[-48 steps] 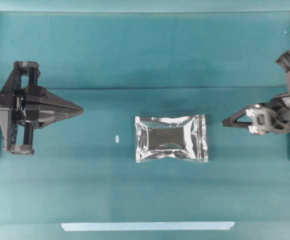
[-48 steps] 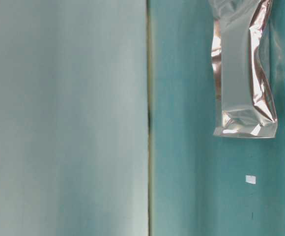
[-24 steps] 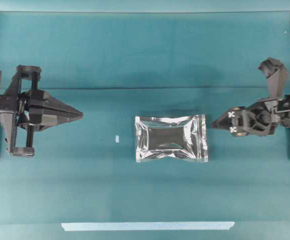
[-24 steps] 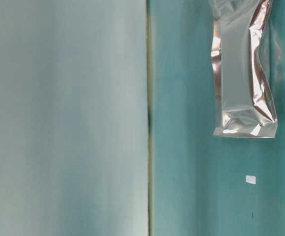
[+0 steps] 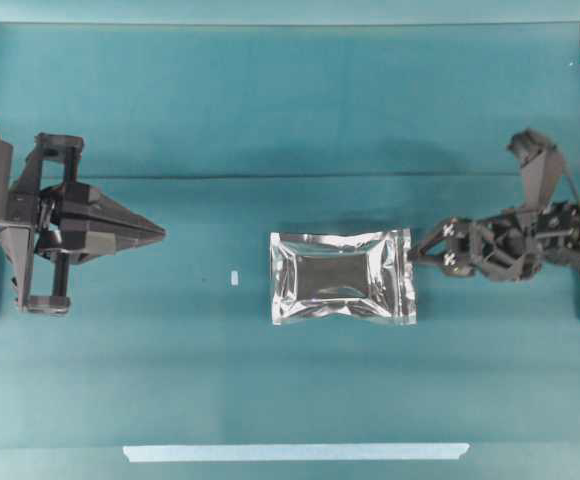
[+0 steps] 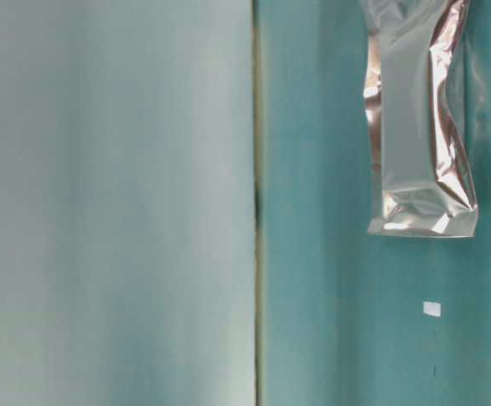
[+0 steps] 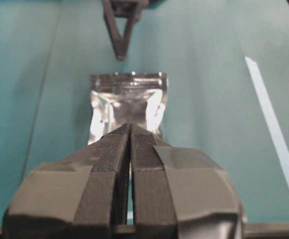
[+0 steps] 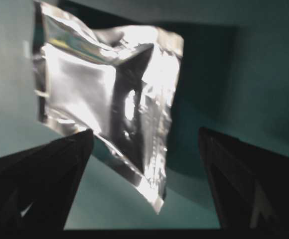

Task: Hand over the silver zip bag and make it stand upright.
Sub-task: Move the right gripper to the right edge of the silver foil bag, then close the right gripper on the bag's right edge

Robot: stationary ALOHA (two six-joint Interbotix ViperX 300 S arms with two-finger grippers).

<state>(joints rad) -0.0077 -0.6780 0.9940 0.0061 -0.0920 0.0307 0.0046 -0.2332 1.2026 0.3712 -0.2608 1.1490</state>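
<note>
The silver zip bag (image 5: 342,277) lies flat in the middle of the teal table, with its sealed strip along the right edge. It also shows in the table-level view (image 6: 415,127), the left wrist view (image 7: 127,99) and the right wrist view (image 8: 104,99). My right gripper (image 5: 417,254) is open, with its tips just at the bag's right edge. In the right wrist view (image 8: 145,133) the bag's near corner lies between the spread fingers, untouched. My left gripper (image 5: 160,232) is shut and empty, far left of the bag, and points at it (image 7: 130,127).
A tiny white scrap (image 5: 234,278) lies just left of the bag and also shows in the table-level view (image 6: 432,309). A long pale tape strip (image 5: 295,452) runs along the front of the table and shows in the left wrist view (image 7: 274,129). A seam (image 6: 256,203) crosses the table.
My right gripper has come down, from a short way right of the bag to its right edge. The bag has not moved and the left arm has barely shifted.
</note>
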